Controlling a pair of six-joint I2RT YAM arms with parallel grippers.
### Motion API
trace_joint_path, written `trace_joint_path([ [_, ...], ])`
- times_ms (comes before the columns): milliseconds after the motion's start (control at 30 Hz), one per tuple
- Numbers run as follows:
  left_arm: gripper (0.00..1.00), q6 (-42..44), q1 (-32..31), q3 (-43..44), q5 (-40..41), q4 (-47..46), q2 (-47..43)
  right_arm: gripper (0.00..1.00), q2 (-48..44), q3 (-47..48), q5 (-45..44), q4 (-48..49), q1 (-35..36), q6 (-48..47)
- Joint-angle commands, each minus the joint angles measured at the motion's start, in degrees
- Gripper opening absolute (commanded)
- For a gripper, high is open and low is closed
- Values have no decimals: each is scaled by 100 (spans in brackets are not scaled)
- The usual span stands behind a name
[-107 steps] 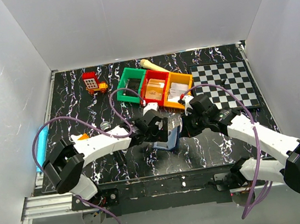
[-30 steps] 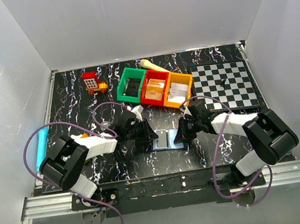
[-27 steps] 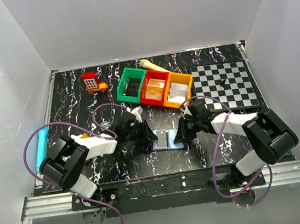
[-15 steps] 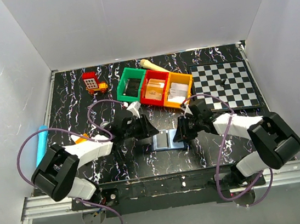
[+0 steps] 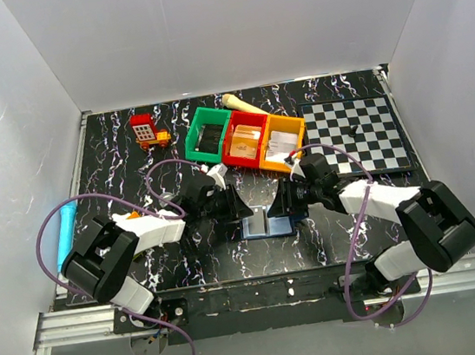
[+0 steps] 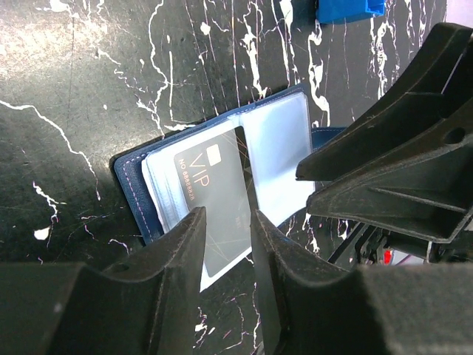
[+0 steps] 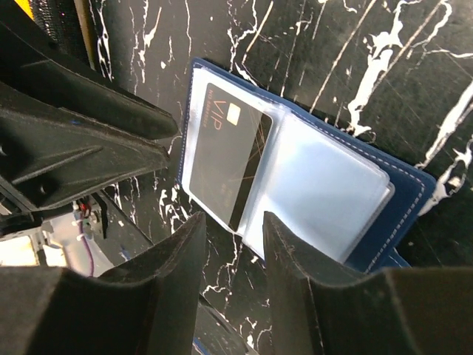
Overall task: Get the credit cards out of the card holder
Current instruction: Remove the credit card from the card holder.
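Note:
The card holder (image 5: 265, 224) lies opened flat on the black marbled table between my two grippers, navy cover down and clear sleeves up. A dark card marked VIP (image 6: 216, 198) sits in one sleeve (image 7: 222, 159), and the sleeve beside it (image 7: 325, 192) looks pale and empty. My left gripper (image 5: 240, 209) hovers at the holder's left edge, its jaws (image 6: 227, 222) open over the card's end. My right gripper (image 5: 282, 207) stands near the holder's middle fold, open (image 7: 233, 222), with only table and sleeve edge showing between its fingers.
Green (image 5: 208, 134), red (image 5: 246, 140) and orange (image 5: 281, 144) bins stand in a row behind the holder. A checkerboard (image 5: 359, 133) lies at the right. A red toy (image 5: 145, 130) sits far left. A small blue block (image 6: 347, 9) lies just beyond the holder.
The right gripper has opened wider over the last second and shifted slightly, while the left one is closing. The holder, lifted between them a few seconds ago, now lies flat and open on the table.

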State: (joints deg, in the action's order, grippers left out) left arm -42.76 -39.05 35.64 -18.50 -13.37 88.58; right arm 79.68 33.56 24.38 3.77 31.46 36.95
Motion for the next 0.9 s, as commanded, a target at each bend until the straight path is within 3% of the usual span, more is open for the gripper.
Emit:
trace_joint_path([
  [0, 29, 14, 11, -57, -39, -175, -25, 44, 249, 71, 321, 660, -9, 313],
  [867, 19, -180, 11, -320, 31, -298, 301, 43, 961, 116, 453, 1134, 9, 568],
])
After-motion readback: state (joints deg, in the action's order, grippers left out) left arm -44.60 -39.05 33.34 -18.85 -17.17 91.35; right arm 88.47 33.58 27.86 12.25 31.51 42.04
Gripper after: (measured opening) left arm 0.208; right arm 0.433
